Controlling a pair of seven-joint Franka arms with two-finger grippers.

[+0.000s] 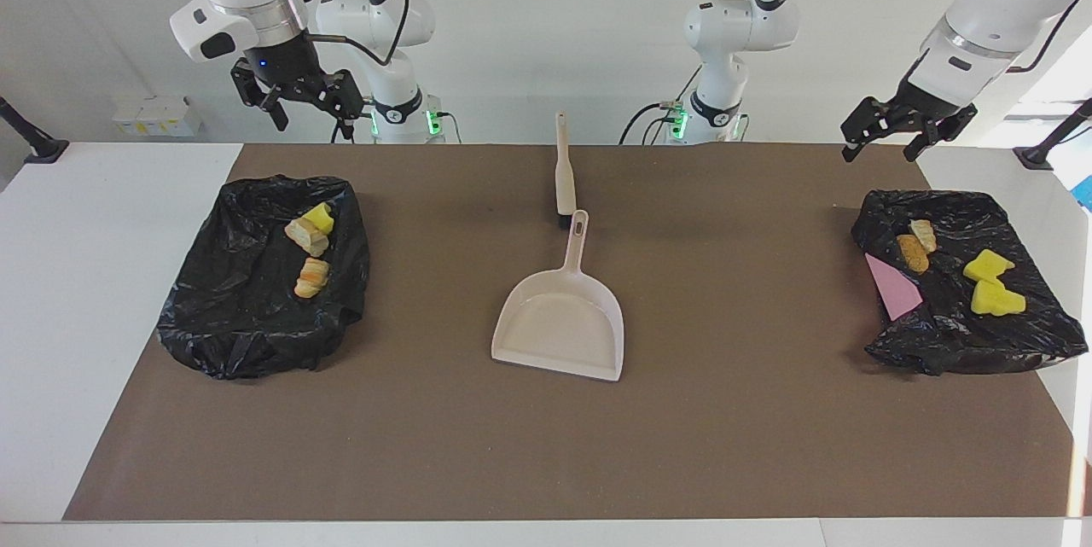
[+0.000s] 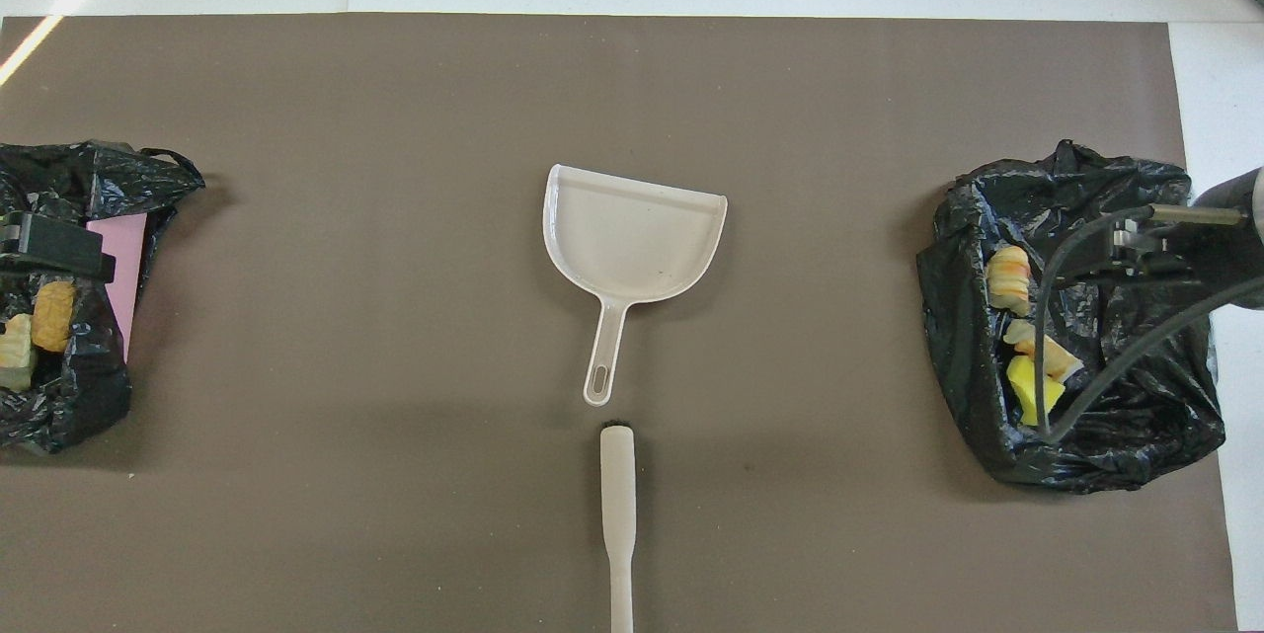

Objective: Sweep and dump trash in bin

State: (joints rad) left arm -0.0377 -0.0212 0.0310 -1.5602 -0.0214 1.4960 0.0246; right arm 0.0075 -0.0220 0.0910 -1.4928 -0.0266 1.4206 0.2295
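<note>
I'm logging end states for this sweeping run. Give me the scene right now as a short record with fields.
dustpan: empty, flat on the brown mat, mid-table
brush: lying beside the dustpan's handle, nearer the robots
bin at right arm's end: black-bagged, three scraps inside
bin at left arm's end: black-bagged, four scraps inside, pink wall showing
loose trash on mat: none seen
left gripper: open, raised, holding nothing
right gripper: open, raised, holding nothing

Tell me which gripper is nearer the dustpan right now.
Right, marginally. The right gripper hangs open over the table edge near its bin, the left gripper open near the other; the dustpan lies mid-table between them.
</note>
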